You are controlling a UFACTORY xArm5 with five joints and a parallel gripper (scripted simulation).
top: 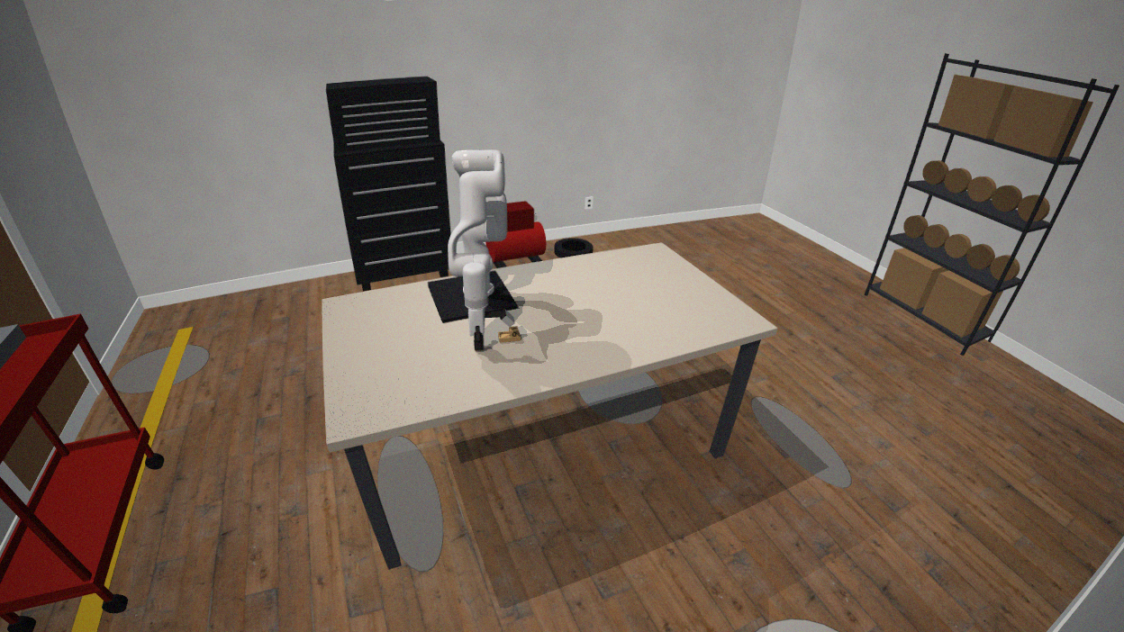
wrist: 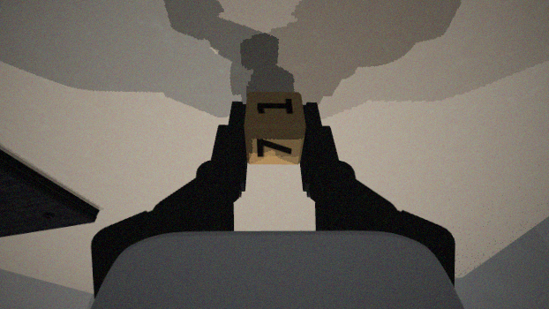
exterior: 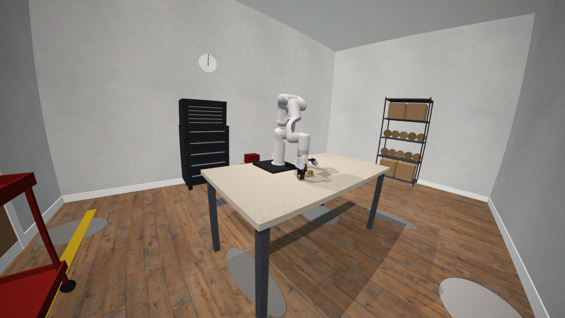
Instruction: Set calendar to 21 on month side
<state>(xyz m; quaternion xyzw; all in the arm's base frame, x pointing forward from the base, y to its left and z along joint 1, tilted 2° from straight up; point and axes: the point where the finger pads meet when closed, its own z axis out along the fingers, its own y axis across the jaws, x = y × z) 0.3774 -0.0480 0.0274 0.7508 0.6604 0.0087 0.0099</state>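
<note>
My gripper (wrist: 274, 122) (top: 475, 342) (exterior: 300, 176) is shut on a wooden date cube (wrist: 274, 132). In the wrist view the cube shows a face with 1 on top and a face with 7 towards the camera. The gripper points down and holds the cube low over the table (top: 629, 314), just left of the small wooden calendar tray (top: 512, 338) (exterior: 310, 175). The tray lies flat on the table. What stands in the tray is too small to tell, and the tray is out of the wrist view.
The arm's black base plate (top: 449, 304) (wrist: 31, 199) lies on the table behind the gripper. A black tool chest (top: 389, 180) stands behind the table, a red cart (top: 47, 471) at the left and a shelf rack (top: 990, 204) at the right.
</note>
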